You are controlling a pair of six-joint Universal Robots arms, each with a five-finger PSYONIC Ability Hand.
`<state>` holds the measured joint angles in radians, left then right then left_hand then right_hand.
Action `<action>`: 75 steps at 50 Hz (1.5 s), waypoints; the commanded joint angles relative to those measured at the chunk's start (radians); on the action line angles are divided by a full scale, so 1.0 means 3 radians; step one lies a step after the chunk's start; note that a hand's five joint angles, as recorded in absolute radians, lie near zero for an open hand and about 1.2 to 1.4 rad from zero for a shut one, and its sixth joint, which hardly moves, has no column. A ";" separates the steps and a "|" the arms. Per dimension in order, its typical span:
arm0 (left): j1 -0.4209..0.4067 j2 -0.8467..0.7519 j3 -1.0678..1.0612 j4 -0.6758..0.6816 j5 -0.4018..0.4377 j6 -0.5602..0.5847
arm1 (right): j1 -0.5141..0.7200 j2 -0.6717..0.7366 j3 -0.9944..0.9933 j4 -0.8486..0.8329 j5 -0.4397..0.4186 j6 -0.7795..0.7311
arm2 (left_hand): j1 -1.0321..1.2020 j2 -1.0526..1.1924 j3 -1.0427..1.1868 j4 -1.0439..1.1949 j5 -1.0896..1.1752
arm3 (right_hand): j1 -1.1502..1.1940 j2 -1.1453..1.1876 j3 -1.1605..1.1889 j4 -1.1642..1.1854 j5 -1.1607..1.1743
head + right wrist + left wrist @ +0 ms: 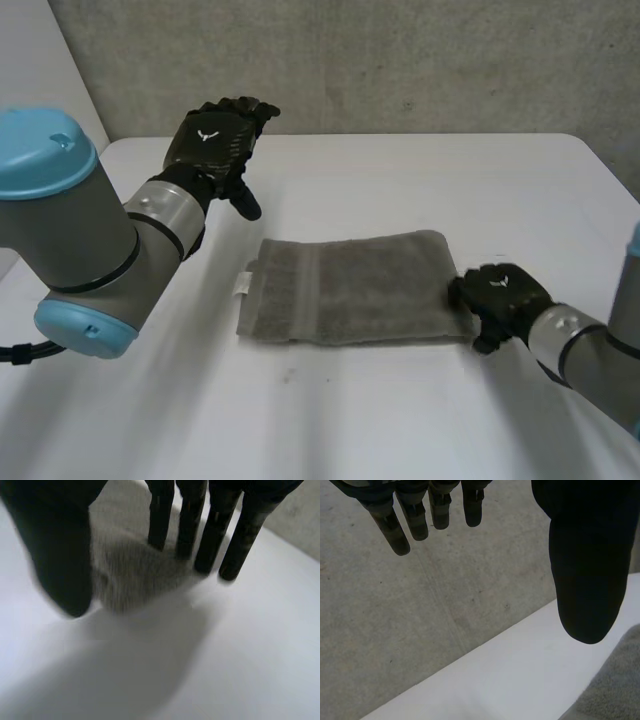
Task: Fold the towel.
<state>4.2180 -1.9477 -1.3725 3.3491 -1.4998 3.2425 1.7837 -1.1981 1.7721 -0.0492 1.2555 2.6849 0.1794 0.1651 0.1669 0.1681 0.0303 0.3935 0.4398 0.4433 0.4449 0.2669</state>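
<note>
A grey towel (345,288), folded into a rectangle, lies flat in the middle of the white table (400,420). My left hand (215,140) hangs in the air behind the towel's left end, open, with straight fingers (415,515) and the thumb (587,565) spread apart and nothing in it. A bit of the towel (615,685) lies below that thumb. My right hand (500,295) sits low at the towel's right edge, near its front corner. Its fingers (215,525) are straight and stand apart from the thumb (60,555), with the towel's corner (135,570) on the table between and beyond them.
A small white label (243,283) sticks out at the towel's left edge. A grey wall (400,60) rises behind the table's far edge. Bare table lies in front of the towel and to its right.
</note>
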 commanded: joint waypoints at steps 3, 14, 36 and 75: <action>-0.0024 0.0177 0.0152 -0.0584 -0.0124 -0.0393 | -0.0137 0.0220 0.0086 -0.0516 -0.0115 -0.0150 | -0.0014 0.0034 0.0028 0.0024 -0.0098 | 0.3343 0.3188 0.3176 0.3171 0.3183; 0.0027 0.0459 0.0439 -0.1321 -0.0129 -0.0669 | 0.0501 0.0031 -0.0501 -0.0531 -0.0048 0.0493 | -0.0016 0.0031 0.0025 0.0021 -0.0101 | 0.3343 0.3188 0.3176 0.3171 0.3183; 0.0139 0.0535 0.0342 -0.1234 -0.0104 -0.0648 | 0.0125 -0.0076 0.0023 -0.0188 0.0126 0.0449 | -0.0016 0.0031 0.0025 0.0021 -0.0101 | 0.0244 0.0090 0.0078 0.0073 0.0084; 0.0139 0.0678 0.0219 -0.0927 -0.0109 -0.0638 | 0.1233 0.0465 -0.1218 -0.0465 -0.0156 0.1001 | -0.0016 0.0031 0.0025 0.0021 -0.0101 | 0.3343 0.3188 0.3176 0.3171 0.3183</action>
<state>4.2583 -1.7522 -1.3052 3.0514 -1.5326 3.0526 2.0116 -1.1451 1.5427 -0.2417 1.2171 2.9732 0.1795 0.1650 0.1669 0.1681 0.0303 0.9201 1.1764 1.1841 1.1943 0.9766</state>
